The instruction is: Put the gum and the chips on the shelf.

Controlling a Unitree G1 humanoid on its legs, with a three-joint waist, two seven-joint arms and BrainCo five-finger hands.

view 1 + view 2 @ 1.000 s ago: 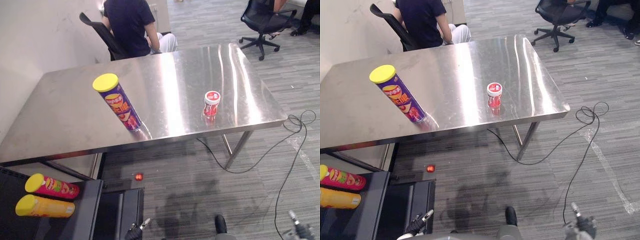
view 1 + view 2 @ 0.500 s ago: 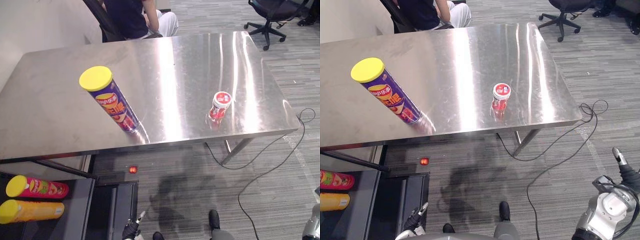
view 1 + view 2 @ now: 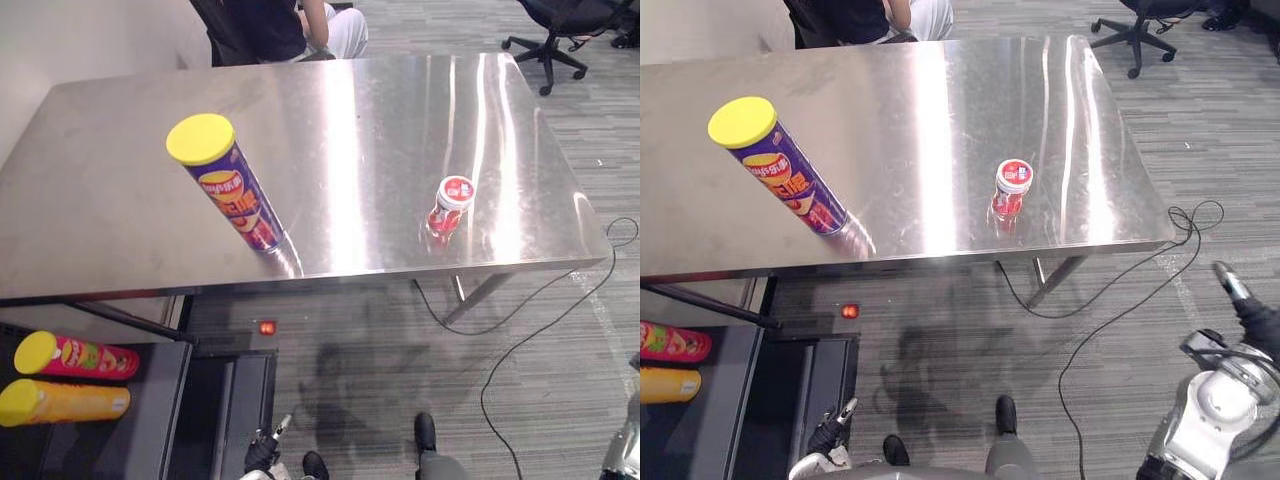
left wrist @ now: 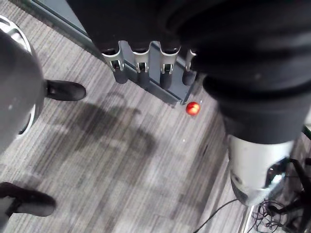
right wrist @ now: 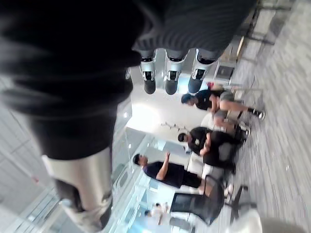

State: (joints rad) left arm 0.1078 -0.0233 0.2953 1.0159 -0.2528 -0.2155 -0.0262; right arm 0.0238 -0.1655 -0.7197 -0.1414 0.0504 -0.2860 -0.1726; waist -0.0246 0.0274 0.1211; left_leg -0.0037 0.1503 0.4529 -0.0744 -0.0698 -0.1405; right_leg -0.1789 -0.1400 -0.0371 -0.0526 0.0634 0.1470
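A purple chips can (image 3: 230, 185) with a yellow lid stands on the steel table (image 3: 100, 230), left of the middle. The gum, a small red jar (image 3: 449, 205) with a white lid, stands near the table's front right edge. The dark shelf (image 3: 165, 400) is low at my left, beside the table. My left hand (image 3: 830, 438) hangs low over the floor in front of the table, fingers (image 4: 146, 63) straight and holding nothing. At the lower right is my right hand (image 3: 1248, 308), higher than the table top, its fingers (image 5: 167, 73) relaxed and empty.
Two more cans stand on the shelf, a pink one (image 3: 78, 355) and an orange one (image 3: 65, 402). A person (image 3: 285, 20) sits on a chair at the table's far side. An office chair (image 3: 565, 20) stands at the far right. A small red thing (image 3: 267, 327) lies on the floor under the table.
The camera has moved in and tilted down over the table. My right hand has come up into view at the lower right. The can and the jar have not moved.
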